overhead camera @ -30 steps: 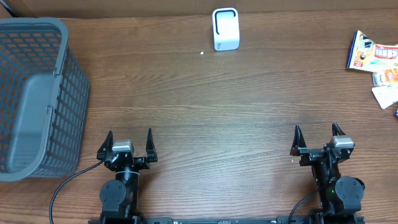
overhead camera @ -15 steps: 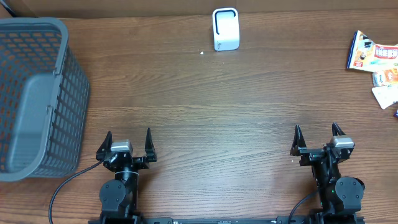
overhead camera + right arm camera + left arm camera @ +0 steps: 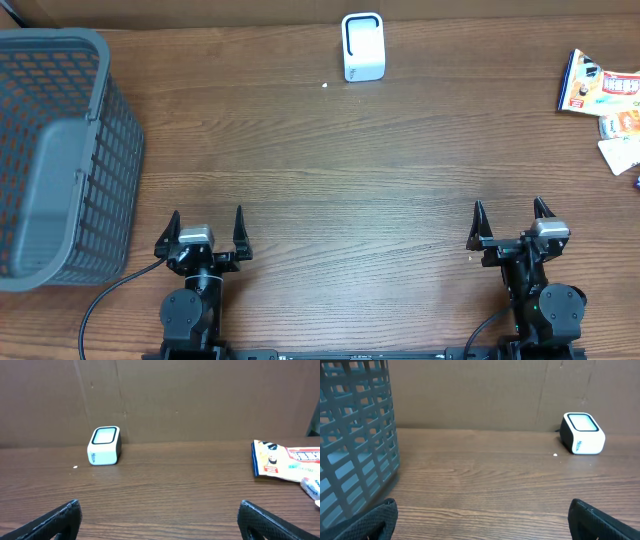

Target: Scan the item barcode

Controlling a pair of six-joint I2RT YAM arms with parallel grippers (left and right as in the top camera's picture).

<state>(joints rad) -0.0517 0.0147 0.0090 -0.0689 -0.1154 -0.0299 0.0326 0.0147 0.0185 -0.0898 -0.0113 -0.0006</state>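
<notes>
- Snack packet (image 3: 598,85), blue-edged with orange and white print, lies flat at the far right edge of the table (image 3: 330,160). On my right wrist view it sits off to the right (image 3: 282,461).
- Two smaller packets (image 3: 620,140) lie just beside it on the near side, partly cut off by the frame edge.
- I see the white scanner (image 3: 362,47) standing at the far side of the table, about the middle, close to the cardboard wall (image 3: 470,390). It is well apart from the snack packet.
- A grey mesh basket (image 3: 60,150) fills the far left of the table.
- My left hand (image 3: 207,214) sits at the near edge, left of centre, jaws spread wide with nothing between them. Its dark fingers (image 3: 370,521) frame bare wood.
- My right hand (image 3: 508,205) is at the near edge on the right, also spread wide and holding nothing. It is well short of the packets.
- A black cable (image 3: 100,298) curls beside the left arm's base.
</notes>
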